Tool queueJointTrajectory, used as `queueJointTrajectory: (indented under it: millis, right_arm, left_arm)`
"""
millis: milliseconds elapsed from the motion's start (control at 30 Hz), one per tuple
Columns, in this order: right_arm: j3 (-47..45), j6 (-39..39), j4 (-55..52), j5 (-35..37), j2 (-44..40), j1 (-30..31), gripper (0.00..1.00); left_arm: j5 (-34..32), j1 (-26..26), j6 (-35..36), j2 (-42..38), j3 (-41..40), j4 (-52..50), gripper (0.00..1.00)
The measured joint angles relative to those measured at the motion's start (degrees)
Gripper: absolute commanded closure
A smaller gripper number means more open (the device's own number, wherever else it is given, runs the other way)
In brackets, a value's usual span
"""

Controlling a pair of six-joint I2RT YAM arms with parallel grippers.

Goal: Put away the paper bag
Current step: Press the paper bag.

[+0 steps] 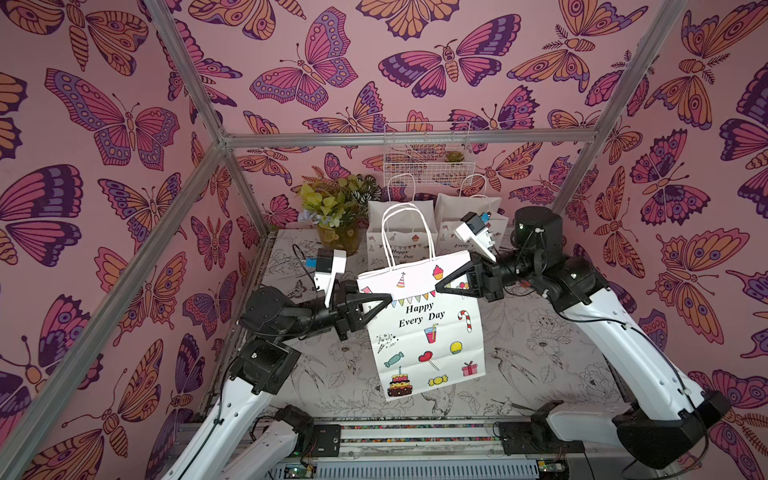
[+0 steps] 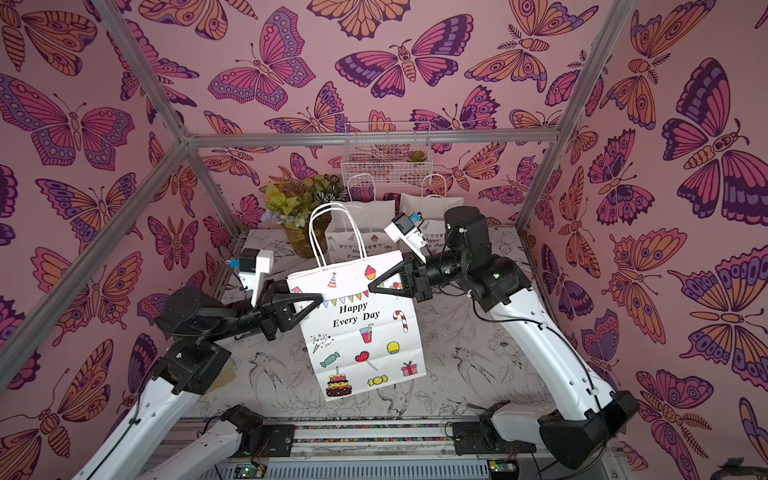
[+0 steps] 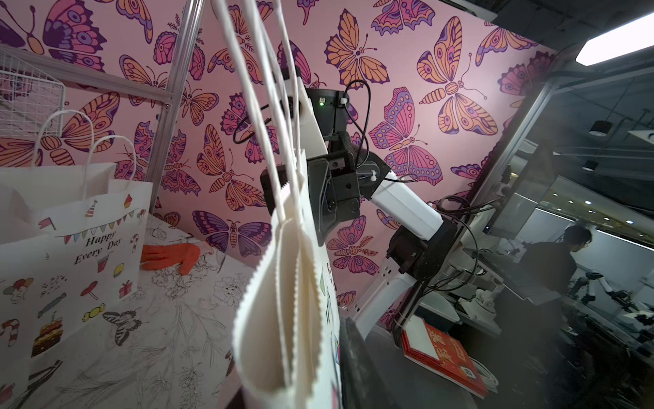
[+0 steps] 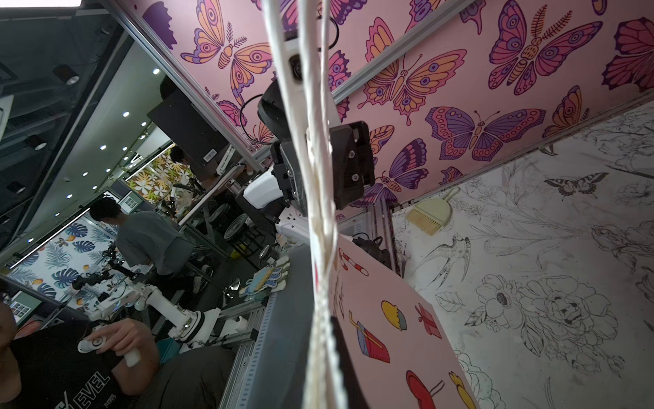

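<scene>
The white "Happy Every Day" paper bag (image 1: 424, 332) hangs tilted in the air above the flower-sketched bench (image 1: 540, 336). The left pincer (image 1: 384, 298) is closing on its upper left edge and the right pincer (image 1: 442, 284) is clamped on its upper right edge.

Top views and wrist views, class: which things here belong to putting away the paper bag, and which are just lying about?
Belong: paper bag, held up; right gripper, jaws shut on it; left gripper at its edge; standing bags at the back, likely its destination.
Lying about: potted plant; wire basket; orange glove; brush.
</scene>
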Motion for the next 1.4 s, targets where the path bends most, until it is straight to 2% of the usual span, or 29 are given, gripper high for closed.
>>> queueJointTrajectory:
  millis: [167, 367, 433, 567, 700, 833, 900, 1033, 1233, 1300, 1400]
  right_arm:
    - [0.2, -3.9, -4.9, 2.3, -1.0, 0.0, 1.0]
    - [0.2, -4.3, -5.3, 3.8, -2.7, 0.5, 1.0]
    - [0.0, -3.6, -4.9, 4.2, -3.2, 0.7, 0.93]
    - [-1.9, -0.5, -1.6, 4.5, -5.0, 0.7, 0.64]
    - [-2.2, 4.6, 5.5, 4.1, -6.2, 0.6, 0.54]
    - [-1.0, 9.6, 12.6, 3.5, -5.1, 1.3, 0.51]
    - [-0.1, 10.5, 14.3, 3.6, -4.1, 2.5, 0.53]
    - [0.1, 10.8, 16.3, 4.7, -3.8, 3.7, 0.63]
    - [-0.1, 10.3, 17.2, 8.0, -4.9, 4.1, 0.92]
    - [-0.1, 9.6, 16.9, 9.2, -5.4, 4.2, 0.99]
    - [-0.1, 8.7, 16.2, 10.8, -5.8, 4.2, 1.0]
  left_arm:
    - [0.0, 0.0, 0.3, 0.5, 0.0, -0.3, 0.94]
    - [0.0, -0.4, 0.4, 0.4, -0.1, 0.0, 0.96]
    - [0.0, -0.5, 0.4, 0.4, -0.1, 0.2, 0.98]
    - [0.1, -0.6, 0.4, 0.3, -0.1, 0.4, 0.99]
    - [0.0, -0.6, 0.4, 0.4, -0.2, 0.4, 1.0]
    - [0.0, -0.6, -0.2, 0.7, -0.3, 1.5, 1.0]
    - [0.0, -0.6, -0.9, 0.8, -0.5, 2.5, 1.0]
    - [0.0, -0.3, -2.1, 0.6, -1.2, 4.0, 1.0]
    - [0.0, -0.3, -3.5, 0.2, -1.4, 6.1, 0.99]
    - [0.0, -0.4, -4.0, 0.3, -1.6, 7.0, 0.94]
    - [0.1, -0.4, -4.9, 0.2, -1.6, 7.9, 0.79]
